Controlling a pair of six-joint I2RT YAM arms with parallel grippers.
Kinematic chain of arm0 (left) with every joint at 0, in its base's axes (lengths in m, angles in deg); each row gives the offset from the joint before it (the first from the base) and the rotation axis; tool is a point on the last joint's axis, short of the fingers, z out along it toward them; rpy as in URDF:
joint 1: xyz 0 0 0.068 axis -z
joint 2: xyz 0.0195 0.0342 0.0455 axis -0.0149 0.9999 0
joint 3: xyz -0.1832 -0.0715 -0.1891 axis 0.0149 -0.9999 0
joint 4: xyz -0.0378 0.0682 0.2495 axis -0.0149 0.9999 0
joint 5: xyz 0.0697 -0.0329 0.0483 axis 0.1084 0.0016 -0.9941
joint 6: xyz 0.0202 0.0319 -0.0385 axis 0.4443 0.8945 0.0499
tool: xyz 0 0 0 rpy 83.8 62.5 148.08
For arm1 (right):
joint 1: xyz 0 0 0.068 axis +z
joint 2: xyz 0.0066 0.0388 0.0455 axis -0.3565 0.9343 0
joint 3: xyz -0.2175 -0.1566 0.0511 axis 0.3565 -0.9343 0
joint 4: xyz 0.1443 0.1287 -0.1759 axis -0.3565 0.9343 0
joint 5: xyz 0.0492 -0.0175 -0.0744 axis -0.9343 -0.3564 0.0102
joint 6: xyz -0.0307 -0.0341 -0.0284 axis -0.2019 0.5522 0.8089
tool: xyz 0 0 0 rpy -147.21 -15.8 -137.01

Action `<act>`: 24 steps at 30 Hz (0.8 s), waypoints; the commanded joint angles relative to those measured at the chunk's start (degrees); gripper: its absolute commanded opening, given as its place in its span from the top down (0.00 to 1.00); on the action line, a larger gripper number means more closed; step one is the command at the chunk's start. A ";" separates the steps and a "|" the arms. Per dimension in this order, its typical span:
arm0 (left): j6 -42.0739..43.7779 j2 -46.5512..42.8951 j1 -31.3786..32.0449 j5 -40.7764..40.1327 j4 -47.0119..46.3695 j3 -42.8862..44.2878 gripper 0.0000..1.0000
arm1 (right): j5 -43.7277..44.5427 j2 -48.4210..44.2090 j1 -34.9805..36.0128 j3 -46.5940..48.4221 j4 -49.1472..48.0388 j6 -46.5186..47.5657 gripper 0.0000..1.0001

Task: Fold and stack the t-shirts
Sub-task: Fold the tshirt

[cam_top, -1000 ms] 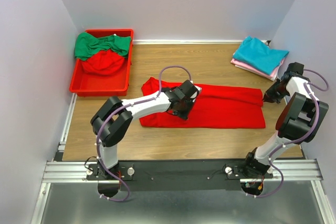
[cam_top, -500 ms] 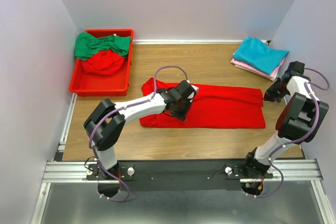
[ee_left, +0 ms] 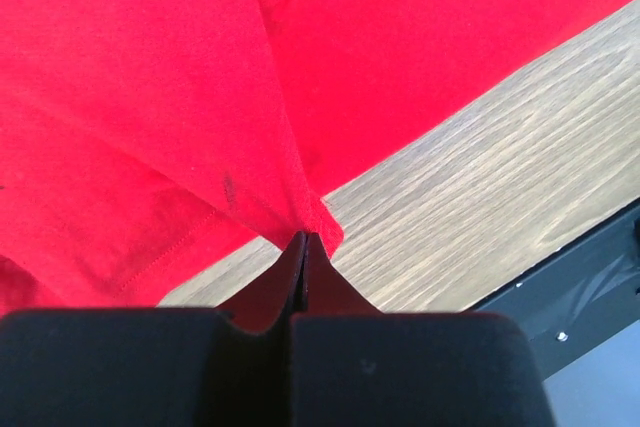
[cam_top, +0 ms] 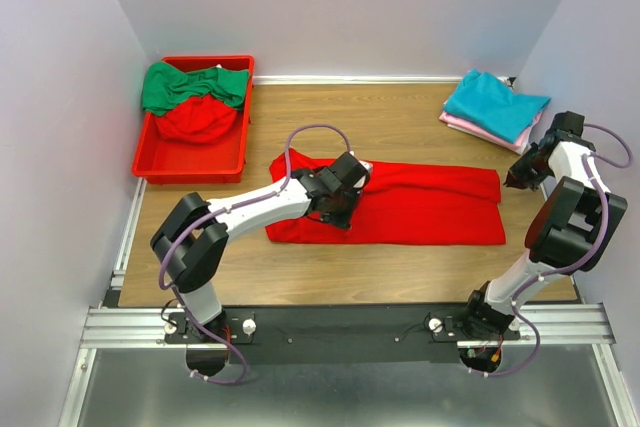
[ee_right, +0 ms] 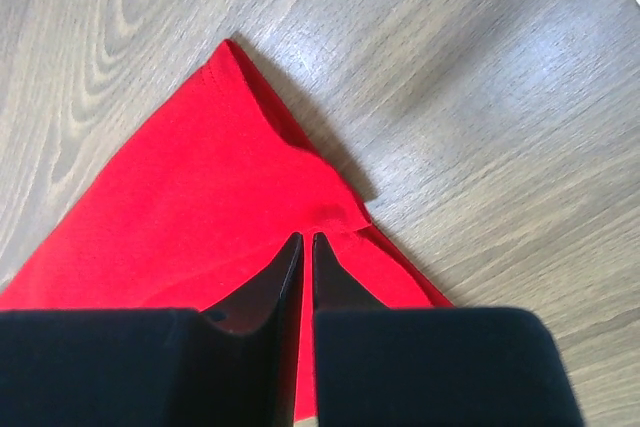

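A bright red t-shirt (cam_top: pixel 430 207) lies as a long flat strip across the middle of the wooden table. My left gripper (cam_top: pixel 338 212) is over its left part, shut on a pinched corner of the red cloth (ee_left: pixel 150 97); its closed tips (ee_left: pixel 305 239) hold the edge just above the wood. My right gripper (cam_top: pixel 508 185) is at the shirt's right end, its jaws nearly closed and empty above the red cloth (ee_right: pixel 200 197). A teal t-shirt (cam_top: pixel 495 102) lies folded on a pink one (cam_top: pixel 465 125) at the back right.
A red plastic bin (cam_top: pixel 195 169) stands at the back left, holding a green t-shirt (cam_top: pixel 190 85) and another red one (cam_top: pixel 195 122). Walls enclose the left, back and right sides. The black rail (ee_left: pixel 590 277) runs along the near table edge.
My left gripper has risen a little with the red cloth pinched in it. My right gripper has shifted slightly right and back at the shirt's right end.
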State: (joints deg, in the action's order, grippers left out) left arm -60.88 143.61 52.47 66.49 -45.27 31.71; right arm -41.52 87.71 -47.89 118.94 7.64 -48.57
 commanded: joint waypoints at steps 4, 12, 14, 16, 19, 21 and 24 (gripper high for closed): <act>-1.81 -3.12 0.42 -1.88 1.42 -1.50 1.00 | 2.00 -0.52 -0.42 1.89 1.87 0.79 0.87; -1.55 -2.33 0.42 -1.18 0.89 -1.42 1.00 | 0.60 0.71 -0.42 -1.01 0.64 1.67 0.76; -1.46 -2.06 0.42 -1.26 0.98 -1.07 1.00 | -0.10 1.85 -0.42 -1.63 -0.41 1.76 0.72; -1.37 -1.54 0.42 -1.35 1.15 -0.63 1.00 | -0.46 3.25 -0.42 -2.33 -1.02 2.11 0.67; -1.54 -1.54 0.42 -1.35 0.89 -0.71 1.00 | -0.98 4.40 -0.42 -2.77 -1.29 2.29 0.63; -1.89 -1.45 0.42 -1.00 0.45 -1.06 1.00 | -0.38 4.93 -0.33 -3.64 -1.73 2.46 0.62; -2.25 -1.10 0.50 -0.48 0.01 -0.98 1.00 | -0.37 5.89 -0.33 -4.26 -2.78 2.38 0.61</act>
State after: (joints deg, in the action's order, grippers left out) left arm -62.26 142.19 52.47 65.93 -45.14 30.20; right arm -41.55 92.17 -47.89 115.80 6.81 -47.06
